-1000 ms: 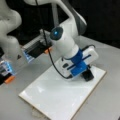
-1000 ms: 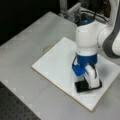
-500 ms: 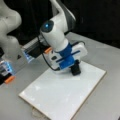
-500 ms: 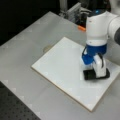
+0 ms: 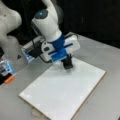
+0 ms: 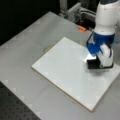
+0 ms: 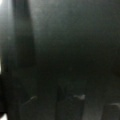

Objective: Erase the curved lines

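We see a flat, smooth white rectangular board (image 5: 65, 92) (image 6: 72, 72) on the grey table (image 6: 25, 62). The gripper (image 5: 67, 63) (image 6: 95, 63) holds a black block eraser (image 5: 68, 65) (image 6: 93, 65) well above the board, jaws clenched around it; no squiggle shows.

Smooth white board (image 5: 65, 92) (wood-coloured edge), matt grey table (image 6: 30, 45)

The pincer (image 5: 67, 65) has moved through the air above the whiteboard (image 5: 62, 92).
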Available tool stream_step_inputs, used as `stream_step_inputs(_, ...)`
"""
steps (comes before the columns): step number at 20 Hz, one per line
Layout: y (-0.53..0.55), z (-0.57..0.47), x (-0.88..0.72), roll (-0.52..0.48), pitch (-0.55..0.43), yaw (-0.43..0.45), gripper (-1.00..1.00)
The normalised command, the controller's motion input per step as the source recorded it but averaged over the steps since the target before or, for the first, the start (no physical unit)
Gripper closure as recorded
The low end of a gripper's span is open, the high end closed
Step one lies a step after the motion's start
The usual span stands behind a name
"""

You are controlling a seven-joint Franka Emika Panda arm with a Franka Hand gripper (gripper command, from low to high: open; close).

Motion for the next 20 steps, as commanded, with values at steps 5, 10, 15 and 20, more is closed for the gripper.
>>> stream_step_inputs(5,-0.47,0.45,0.05,-0.132,0.361,0.291,1.0)
stream_step_inputs(10,-0.5,0.39,0.03,-0.126,0.33,0.392,1.0)
stream_step_inputs(15,-0.46,0.25,0.12,-0.094,0.273,0.39,1.0)
stream_step_inputs(20,-0.42,0.17,0.22,-0.088,0.249,0.375,1.0)
